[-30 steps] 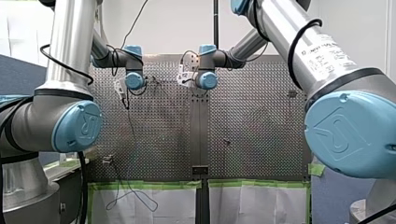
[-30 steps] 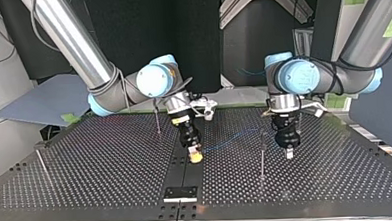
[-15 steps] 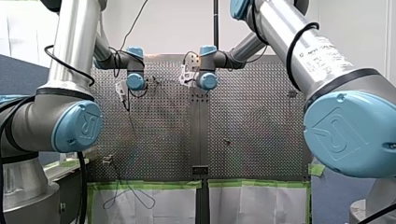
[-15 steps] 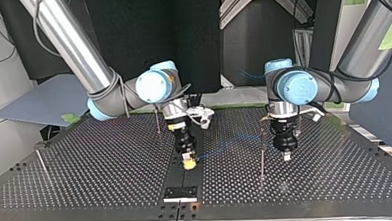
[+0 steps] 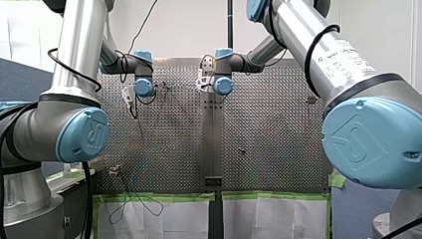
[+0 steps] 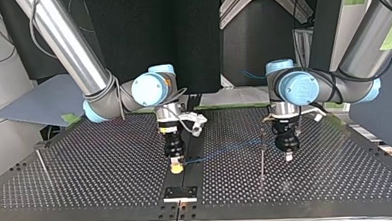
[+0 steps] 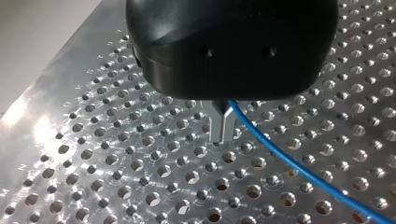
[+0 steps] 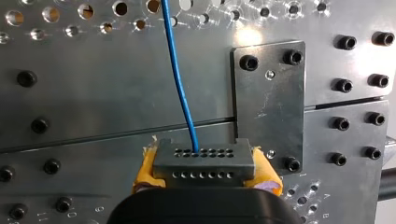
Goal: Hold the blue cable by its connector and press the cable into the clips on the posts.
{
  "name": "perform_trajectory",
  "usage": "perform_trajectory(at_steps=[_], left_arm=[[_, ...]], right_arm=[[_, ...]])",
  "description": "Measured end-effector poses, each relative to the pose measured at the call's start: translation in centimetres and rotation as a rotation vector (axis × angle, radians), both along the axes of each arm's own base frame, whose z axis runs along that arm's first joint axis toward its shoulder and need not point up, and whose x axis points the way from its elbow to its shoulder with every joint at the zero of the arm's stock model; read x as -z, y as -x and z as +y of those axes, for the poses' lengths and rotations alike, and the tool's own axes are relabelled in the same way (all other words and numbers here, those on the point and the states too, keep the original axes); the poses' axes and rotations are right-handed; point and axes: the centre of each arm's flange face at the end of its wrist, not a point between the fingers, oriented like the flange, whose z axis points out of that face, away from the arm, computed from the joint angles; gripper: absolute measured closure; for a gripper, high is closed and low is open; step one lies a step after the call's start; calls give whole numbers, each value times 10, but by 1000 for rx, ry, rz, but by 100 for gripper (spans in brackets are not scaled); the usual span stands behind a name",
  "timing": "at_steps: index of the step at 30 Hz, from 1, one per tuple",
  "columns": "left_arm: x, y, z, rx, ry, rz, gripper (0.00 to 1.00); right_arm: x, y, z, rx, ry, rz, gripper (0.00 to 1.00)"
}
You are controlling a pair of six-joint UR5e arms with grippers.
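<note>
Yellow pads of my right gripper (image 8: 205, 170) clamp the grey connector (image 8: 204, 161). The blue cable (image 8: 180, 84) runs from it above the perforated table's (image 6: 86, 175) middle to my left gripper (image 7: 222, 123), whose metal fingers pinch it. I see several posts, among them one post (image 6: 261, 155) beside that gripper, another post (image 6: 40, 162) near a side edge. A dark backdrop (image 6: 201, 40) stands behind.

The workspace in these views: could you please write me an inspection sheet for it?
Surface: perforated metal table, bolted dark plate on it.
Job's things: blue cable runs from grey drilled connector block past thin metal post; clips not discernible.
Clutter: nothing seen.
Grippers: right gripper, yellow-padded fingers shut on connector block; left gripper, metal fingers shut on the cable.
Cables: thin black wire hangs below the table edge.
Surroundings: green tape, white sheets.
</note>
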Motion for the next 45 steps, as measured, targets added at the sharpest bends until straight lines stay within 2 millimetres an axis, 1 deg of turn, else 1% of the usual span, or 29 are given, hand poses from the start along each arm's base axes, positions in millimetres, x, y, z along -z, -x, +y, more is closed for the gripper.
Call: perform_trajectory(at_steps=[9,10,11,12,13,14,15,17,18,23,27,32,36,45], left_arm=[[-2,-1,-3,29,8,-15,100],[-2,-1,-3,29,4,-15,96],[-3,-1,-3,29,-1,-16,96],[-4,-1,-3,28,-9,-17,72],[-5,0,-4,26,-15,-19,38],[-7,0,-4,25,-21,-21,38],[-9,1,-4,23,-27,-24,18],[-11,2,-3,17,-28,-26,18],[-13,3,-3,11,-27,-27,0],[-20,9,2,-29,-35,-20,0],[-19,13,5,-65,-54,12,0],[-14,20,-2,-60,-44,49,0],[0,31,-11,-35,-25,101,0],[37,60,-21,-11,-24,216,0]], right_arm=[[0,-2,2,-11,0,2,100],[0,-3,3,-13,0,3,100],[0,-3,3,-14,-1,4,100],[0,-4,4,-15,-1,5,100],[1,-4,5,-16,-2,6,100],[1,-4,5,-18,-3,8,100],[1,-5,6,-18,-4,10,100],[1,-5,7,-20,-6,13,100],[2,-5,8,-20,-7,14,100],[2,-7,11,-25,-11,19,100],[3,-9,13,-29,-15,23,100],[4,-11,17,-33,-20,27,100],[5,-12,20,-37,-27,33,100],[5,-15,23,-43,-31,37,100]])
